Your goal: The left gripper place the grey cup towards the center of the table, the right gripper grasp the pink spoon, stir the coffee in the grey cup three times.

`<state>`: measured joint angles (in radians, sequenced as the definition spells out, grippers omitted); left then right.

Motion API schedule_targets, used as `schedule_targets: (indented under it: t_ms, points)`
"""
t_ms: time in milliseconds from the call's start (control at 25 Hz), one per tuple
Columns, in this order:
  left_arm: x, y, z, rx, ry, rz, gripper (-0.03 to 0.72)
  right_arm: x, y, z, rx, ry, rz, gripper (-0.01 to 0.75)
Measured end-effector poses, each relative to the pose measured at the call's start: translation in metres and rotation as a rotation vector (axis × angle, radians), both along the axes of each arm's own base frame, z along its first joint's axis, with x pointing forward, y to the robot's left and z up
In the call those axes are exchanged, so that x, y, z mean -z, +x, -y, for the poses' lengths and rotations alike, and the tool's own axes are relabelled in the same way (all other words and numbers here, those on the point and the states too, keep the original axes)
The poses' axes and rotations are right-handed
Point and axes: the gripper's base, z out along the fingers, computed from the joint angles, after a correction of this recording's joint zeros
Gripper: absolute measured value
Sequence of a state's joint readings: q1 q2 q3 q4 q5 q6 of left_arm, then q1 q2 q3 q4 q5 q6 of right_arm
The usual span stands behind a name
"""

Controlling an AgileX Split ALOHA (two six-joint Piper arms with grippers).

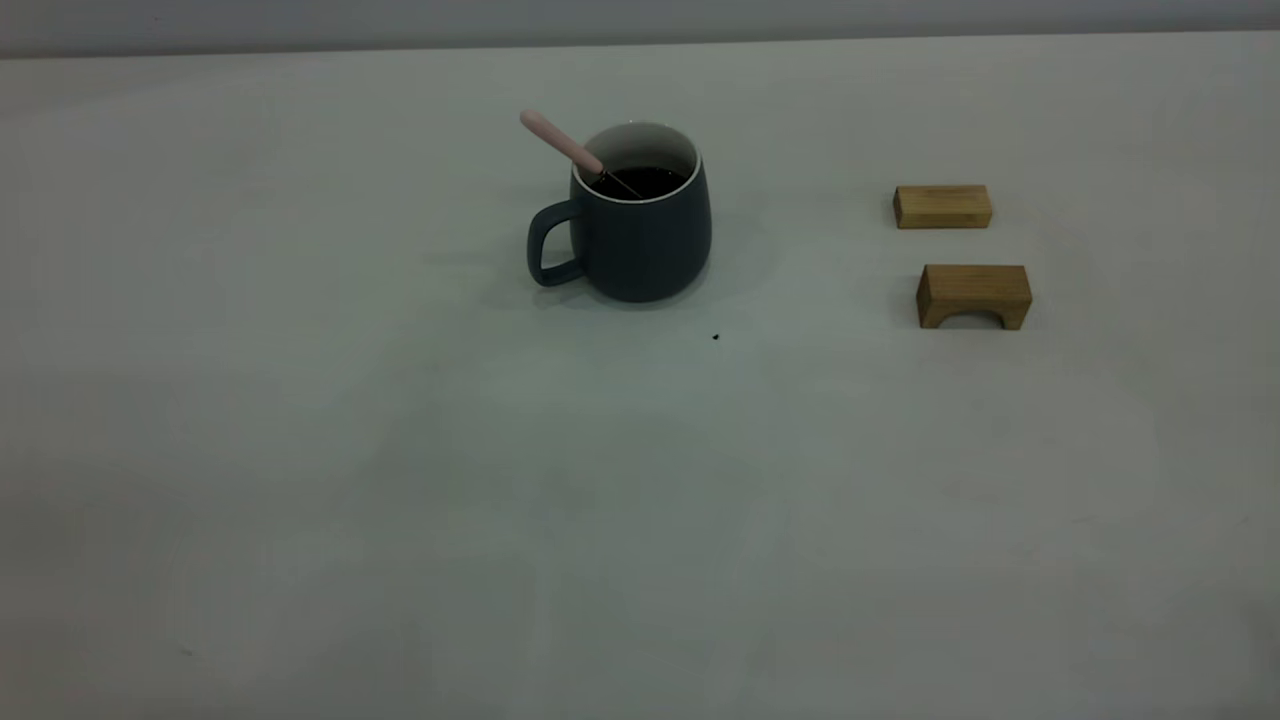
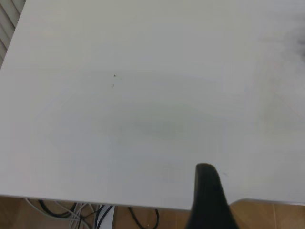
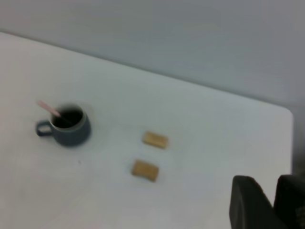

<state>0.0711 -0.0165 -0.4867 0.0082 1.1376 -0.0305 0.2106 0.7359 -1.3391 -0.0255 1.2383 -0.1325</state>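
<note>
the grey cup (image 1: 640,230) stands upright on the table (image 1: 400,500), toward the far edge and about midway between the side edges, with its handle toward the left edge. the pink spoon (image 1: 565,148) leans in the coffee (image 1: 640,182), pink handle resting on the rim. two wooden blocks (image 1: 943,206) lie close together toward the right edge. the left hand (image 2: 209,200) shows one finger only over a table edge; spread cannot be told. the right hand (image 3: 267,205) hangs empty, fingers slightly apart, near a table corner. judgement: the ceramic cup is likely heavy, rigid, breakable and spill-prone; grip its loop handle. the spoon is light, slim and slippery; pinch the pink end
</note>
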Motion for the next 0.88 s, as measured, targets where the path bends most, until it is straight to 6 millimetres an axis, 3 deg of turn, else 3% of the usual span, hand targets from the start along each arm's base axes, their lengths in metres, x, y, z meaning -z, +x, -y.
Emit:
schedule_targets:
  t_ms: [120,400,600,880]
  points:
    - [0.0,0.0,0.0,0.0,0.0,0.0,0.567,0.029,-0.041,0.01,0.034,0.005,0.033,0.166]
    - [0.0,0.0,0.0,0.0,0.0,0.0,0.567,0.101,-0.092,0.016,0.189,0.077,0.125,0.174]
    - [0.0,0.0,0.0,0.0,0.0,0.0,0.567,0.149,-0.101,0.015,0.219,0.16,0.156,0.177]
    - [0.0,0.0,0.0,0.0,0.0,0.0,0.567,0.187,-0.078,0.013,0.232,0.173,0.047,0.188]
